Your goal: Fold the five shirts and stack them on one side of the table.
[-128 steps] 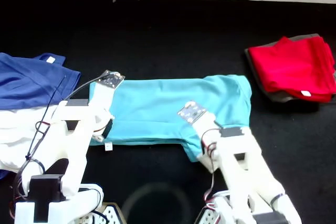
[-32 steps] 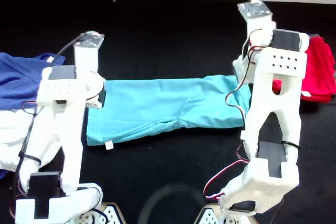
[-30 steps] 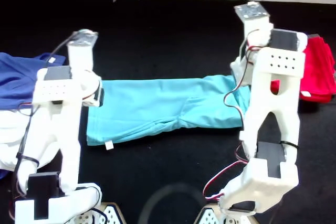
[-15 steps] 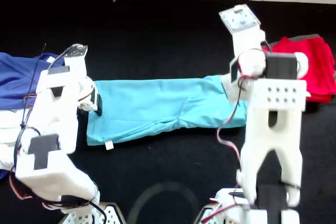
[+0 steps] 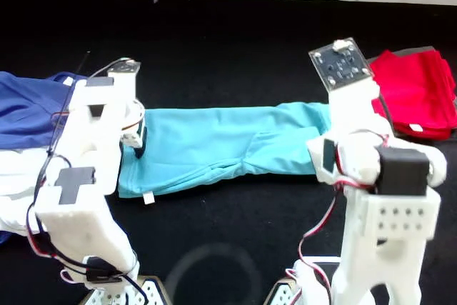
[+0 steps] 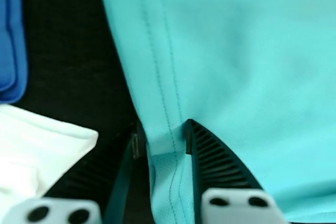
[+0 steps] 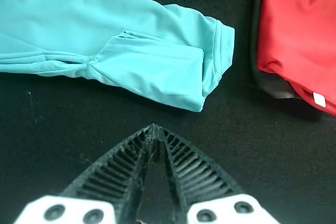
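A teal shirt (image 5: pixel 228 148) lies folded into a long strip across the middle of the black table (image 5: pixel 228 41). My left gripper (image 5: pixel 138 141) is down at its left end. In the left wrist view the left gripper (image 6: pixel 165 140) is closing on the stitched hem of the teal shirt (image 6: pixel 236 51). My right arm (image 5: pixel 357 126) stands raised near the shirt's right end. The right gripper (image 7: pixel 153 129) is shut with nothing in it, hanging over bare table short of the teal sleeve end (image 7: pixel 199 72). A folded red shirt (image 5: pixel 414 94) rests on a grey one (image 5: pixel 385 132) at the far right.
A blue shirt (image 5: pixel 32 108) and a white shirt (image 5: pixel 21 176) lie loosely at the left edge, close beside my left arm. The blue shirt (image 6: pixel 8 35) and white shirt (image 6: pixel 37 150) also flank the hem. The red shirt (image 7: pixel 299 35) sits just beyond the sleeve.
The left gripper opened and is closing again on the left hem. The right arm rose, away from the shirt.
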{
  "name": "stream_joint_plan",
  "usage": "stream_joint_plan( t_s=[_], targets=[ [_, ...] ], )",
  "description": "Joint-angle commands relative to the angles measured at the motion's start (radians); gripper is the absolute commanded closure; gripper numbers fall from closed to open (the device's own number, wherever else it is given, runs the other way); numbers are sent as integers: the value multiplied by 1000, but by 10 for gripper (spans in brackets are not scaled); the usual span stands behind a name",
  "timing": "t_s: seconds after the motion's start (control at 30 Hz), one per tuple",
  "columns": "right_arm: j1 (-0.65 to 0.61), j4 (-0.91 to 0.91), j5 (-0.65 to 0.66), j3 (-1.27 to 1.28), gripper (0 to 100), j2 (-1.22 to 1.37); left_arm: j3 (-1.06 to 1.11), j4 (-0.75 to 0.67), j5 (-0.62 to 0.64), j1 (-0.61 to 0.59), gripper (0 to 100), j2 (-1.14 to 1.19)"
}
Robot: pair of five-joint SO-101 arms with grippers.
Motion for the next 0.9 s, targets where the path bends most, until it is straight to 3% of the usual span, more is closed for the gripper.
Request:
stream_joint_plan(
  t_s=[0.0,0.2,0.43,0.63,0.87],
  targets=[
    [-7,8,-6,1,992,-76,-87,61,11,51,954,74],
    [7,10,-6,117,992,-156,-219,153,11,25,992,179],
    [104,-45,-6,412,992,-314,-372,256,-54,-119,992,177],
    [289,-269,2,858,992,-504,-489,338,-117,-229,992,177],
    [427,-562,3,1207,992,-547,-645,499,-114,-193,992,177]
  ],
)
